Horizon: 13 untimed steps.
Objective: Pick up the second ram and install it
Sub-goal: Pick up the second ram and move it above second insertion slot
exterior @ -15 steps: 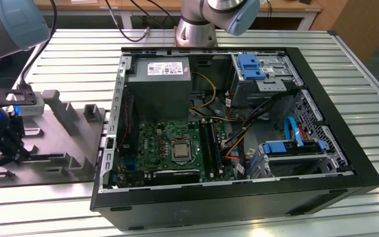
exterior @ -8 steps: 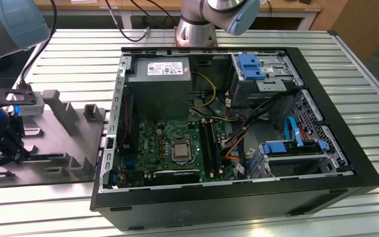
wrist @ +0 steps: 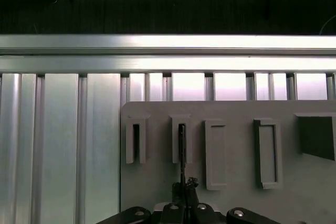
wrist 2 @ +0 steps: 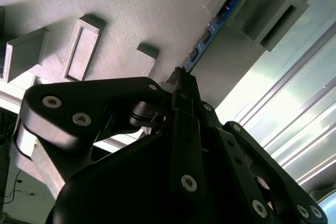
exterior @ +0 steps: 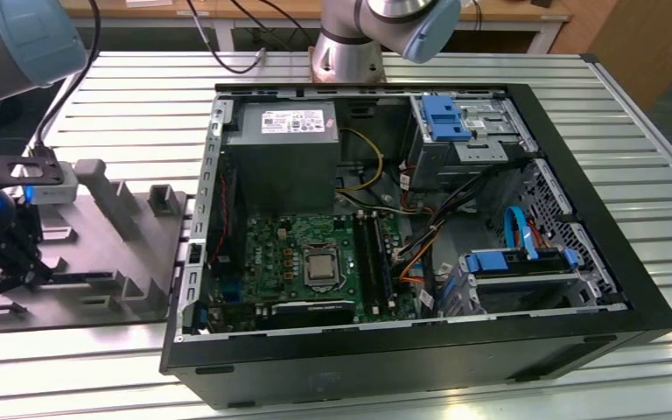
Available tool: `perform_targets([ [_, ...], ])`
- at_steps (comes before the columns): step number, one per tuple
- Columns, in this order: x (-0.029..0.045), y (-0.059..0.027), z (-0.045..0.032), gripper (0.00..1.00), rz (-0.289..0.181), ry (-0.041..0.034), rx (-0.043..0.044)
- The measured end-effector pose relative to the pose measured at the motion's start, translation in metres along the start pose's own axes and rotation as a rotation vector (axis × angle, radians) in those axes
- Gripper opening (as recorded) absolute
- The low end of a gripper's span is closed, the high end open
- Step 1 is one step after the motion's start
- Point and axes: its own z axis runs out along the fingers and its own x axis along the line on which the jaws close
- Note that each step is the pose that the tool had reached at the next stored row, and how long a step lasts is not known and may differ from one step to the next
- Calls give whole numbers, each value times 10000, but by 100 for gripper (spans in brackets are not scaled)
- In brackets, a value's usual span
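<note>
The second ram [wrist 2: 216,20] stands on edge in a slotted post of the grey fixture [exterior: 137,262]. The fixture lies on the ribbed tabletop [exterior: 137,105], to the exterior view's left of the open computer case [exterior: 430,359]. The end effector [wrist 2: 181,75] is closed, its fingers pinching the ram's near end.

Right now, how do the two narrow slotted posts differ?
In the first wrist view, the loaded post holds the second ram; the empty post has a bare slot. The loaded post lines up with the gripper; the empty post sits aside. Both are grey and alike.
</note>
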Motion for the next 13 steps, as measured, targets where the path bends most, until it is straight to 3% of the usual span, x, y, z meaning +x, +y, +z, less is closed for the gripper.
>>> perform_targets([
  [6,0,2,-2,11,-3,-1,61],
  [13,0,3,-1,11,-3,-1,64],
])
